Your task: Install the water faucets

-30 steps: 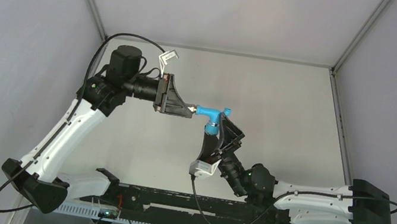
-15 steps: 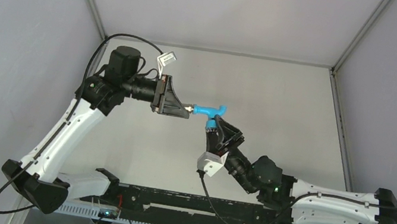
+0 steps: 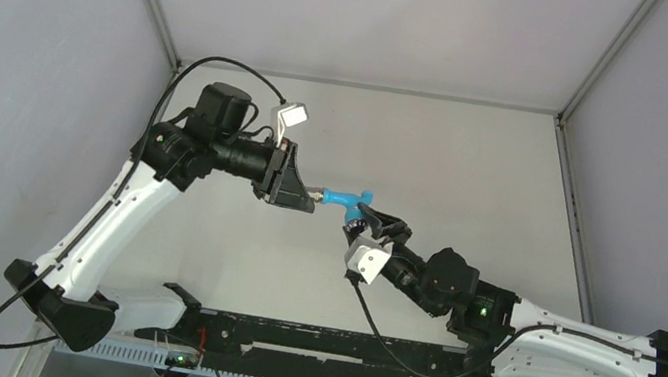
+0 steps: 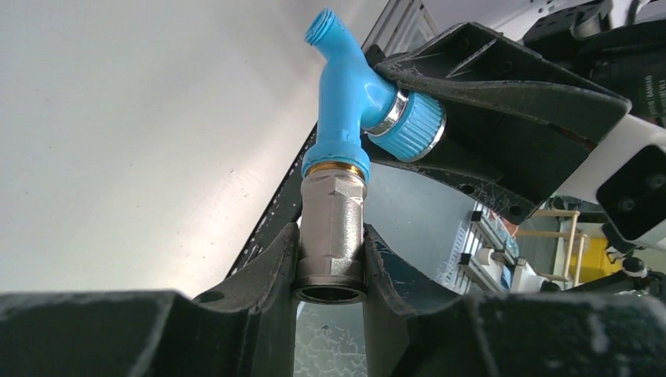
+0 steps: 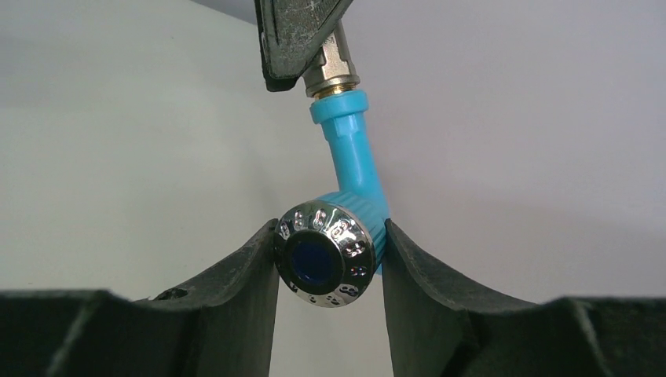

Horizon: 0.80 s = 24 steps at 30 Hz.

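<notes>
Swinging round from below, your right hand (image 5: 328, 236) is now pinching the blue tap (image 4: 342, 102) by its knob (image 5: 326, 263) — left hand (image 4: 330, 243) is clamping the metal fitting (image 4: 334, 212) — keep axes aligned while threading.

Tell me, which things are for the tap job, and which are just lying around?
For the job: blue tap; grey metal fitting; left gripper pinching the fitting; right gripper pinching the tap's knob.
Just there: table; black rail along its near edge.

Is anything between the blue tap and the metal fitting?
Nothing visible. The tap already meets the fitting end to end. Left fingers grip the fitting, right fingers the tap's knob.
</notes>
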{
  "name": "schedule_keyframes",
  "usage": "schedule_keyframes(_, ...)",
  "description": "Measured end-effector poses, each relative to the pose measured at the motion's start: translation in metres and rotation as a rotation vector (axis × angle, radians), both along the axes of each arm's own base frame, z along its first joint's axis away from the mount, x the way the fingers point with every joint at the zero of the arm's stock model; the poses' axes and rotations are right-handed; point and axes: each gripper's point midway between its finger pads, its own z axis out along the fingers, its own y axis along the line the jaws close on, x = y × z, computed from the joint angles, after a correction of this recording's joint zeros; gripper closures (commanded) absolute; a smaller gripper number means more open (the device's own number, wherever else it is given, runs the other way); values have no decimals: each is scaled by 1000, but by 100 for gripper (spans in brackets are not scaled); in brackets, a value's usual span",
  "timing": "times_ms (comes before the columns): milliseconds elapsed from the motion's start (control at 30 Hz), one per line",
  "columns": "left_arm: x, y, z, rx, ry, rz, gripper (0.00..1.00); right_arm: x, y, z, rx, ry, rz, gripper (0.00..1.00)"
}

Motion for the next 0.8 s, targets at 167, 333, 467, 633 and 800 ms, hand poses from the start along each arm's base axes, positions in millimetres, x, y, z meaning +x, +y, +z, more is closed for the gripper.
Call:
schedule_keyframes(167, -1, 2, -5, 28, -15, 1, 100, 1, -1, -2, 22, 116, 18, 78)
schedule_keyframes(333, -3, 2, 4, 10, -75, 1, 100, 2, -4, 14, 88, 298, 69, 78)
schedule_keyframes(467, -5, 3, 12, -5, -133, 3, 100, 1, -3, 26, 157, 440, 122, 78)
schedule_keyframes(633, -4, 8, 16, 1, -193, 24, 100, 3, 2, 30, 195, 587, 154, 78)
schedule_keyframes(800, -2, 14, 13, 20, -303, 61, 100, 7, 8, 24, 197, 726, 146, 78)
